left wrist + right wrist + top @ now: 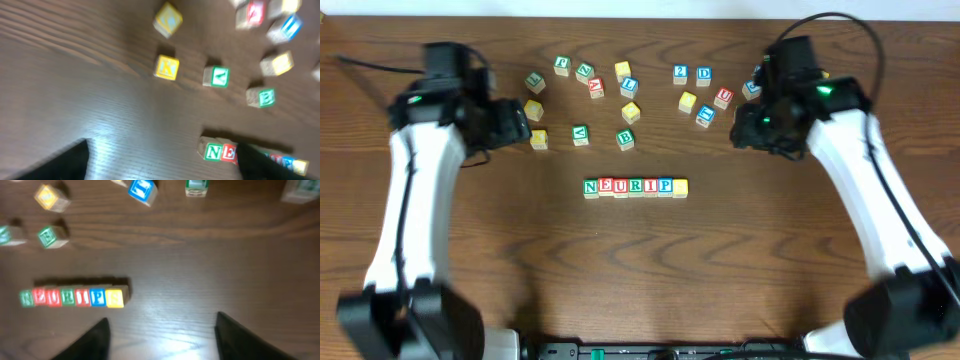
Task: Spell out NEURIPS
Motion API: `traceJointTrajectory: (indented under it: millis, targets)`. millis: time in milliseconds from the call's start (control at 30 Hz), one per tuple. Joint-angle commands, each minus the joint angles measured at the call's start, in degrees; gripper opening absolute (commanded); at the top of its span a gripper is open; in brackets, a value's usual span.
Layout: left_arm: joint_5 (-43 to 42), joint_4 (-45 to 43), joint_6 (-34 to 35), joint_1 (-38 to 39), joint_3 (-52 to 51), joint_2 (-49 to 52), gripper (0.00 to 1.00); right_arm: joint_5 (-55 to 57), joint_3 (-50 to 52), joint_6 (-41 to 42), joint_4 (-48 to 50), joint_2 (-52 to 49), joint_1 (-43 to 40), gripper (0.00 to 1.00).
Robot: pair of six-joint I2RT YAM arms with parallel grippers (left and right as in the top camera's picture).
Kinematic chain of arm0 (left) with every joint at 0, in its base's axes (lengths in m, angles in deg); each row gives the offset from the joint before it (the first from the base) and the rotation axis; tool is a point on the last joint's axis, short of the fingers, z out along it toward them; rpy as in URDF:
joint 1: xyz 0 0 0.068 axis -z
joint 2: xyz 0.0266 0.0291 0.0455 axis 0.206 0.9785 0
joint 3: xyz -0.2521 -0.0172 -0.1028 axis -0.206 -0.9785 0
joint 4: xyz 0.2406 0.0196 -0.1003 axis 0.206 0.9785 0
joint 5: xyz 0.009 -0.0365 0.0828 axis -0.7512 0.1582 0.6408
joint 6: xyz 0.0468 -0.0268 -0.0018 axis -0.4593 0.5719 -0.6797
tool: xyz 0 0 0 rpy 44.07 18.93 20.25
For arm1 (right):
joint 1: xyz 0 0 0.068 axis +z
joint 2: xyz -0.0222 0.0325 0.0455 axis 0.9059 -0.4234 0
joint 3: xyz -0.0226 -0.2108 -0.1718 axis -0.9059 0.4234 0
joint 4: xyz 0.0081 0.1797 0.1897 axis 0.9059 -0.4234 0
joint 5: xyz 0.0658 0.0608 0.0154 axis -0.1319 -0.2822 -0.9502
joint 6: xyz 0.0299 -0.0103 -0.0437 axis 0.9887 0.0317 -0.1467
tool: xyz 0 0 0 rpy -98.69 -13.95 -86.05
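A row of letter blocks (635,187) reading N, E, U, R, I, P, then a yellow block lies at the table's middle. It also shows in the right wrist view (72,297) and partly in the left wrist view (222,152), behind a finger. My left gripper (516,126) is open and empty above the table's left, near a yellow block (538,138). My right gripper (752,128) is open and empty at the right, away from the row. Both wrist views are blurred.
Loose letter blocks lie scattered behind the row: a green V block (580,134), a green B block (625,139), yellow blocks (631,111), blue 2 and D blocks (692,74), a red U block (723,97).
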State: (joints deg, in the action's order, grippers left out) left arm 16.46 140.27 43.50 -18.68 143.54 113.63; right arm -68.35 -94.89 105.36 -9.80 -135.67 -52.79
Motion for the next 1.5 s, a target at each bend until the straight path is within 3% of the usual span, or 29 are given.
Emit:
traceJointTrajectory:
  millis: [0, 33, 300, 667, 833, 967, 1167, 1300, 1467]
  targets:
    - [0.3, 1.0, -0.7, -2.2, 0.7, -3.5, 0.98, 0.5, -1.5, -2.5, -1.6, 7.6, -1.9, 0.89]
    - [0.3, 1.0, -0.7, -2.5, 0.7, -4.0, 0.97, 0.5, -1.5, -2.5, -1.9, 9.4, -2.3, 0.99]
    - [0.3, 1.0, -0.7, -2.8, 0.7, -4.3, 0.98, 0.5, -1.5, -2.4, -2.7, 21.6, -3.0, 0.99]
    - [0.3, 1.0, -0.7, -2.8, 0.7, -4.3, 0.98, 3.3, -1.5, -3.4, -4.8, 26.3, -3.0, 0.99]
    - [0.3, 1.0, -0.7, -2.8, 0.7, -4.3, 0.98, 5.7, 0.5, -5.5, -1.4, 26.8, -3.2, 0.99]
    - [0.3, 1.0, -0.7, -2.8, 0.7, -4.3, 0.98, 5.9, 12.0, -12.9, 14.0, 33.0, -3.6, 0.99]
    - [0.3, 1.0, -0.7, -2.8, 0.7, -4.3, 0.97, 3.7, 38.2, -14.1, 37.5, 50.1, -6.6, 0.99]
    - [0.3, 1.0, -0.7, -2.8, 0.7, -4.3, 0.98, 2.9, 55.5, -14.1, 49.5, 63.6, -8.5, 0.99]
    - [0.3, 1.0, -0.7, -2.8, 0.7, -4.3, 0.98, 2.9, 71.9, -14.1, 57.2, 80.0, -9.6, 0.99]
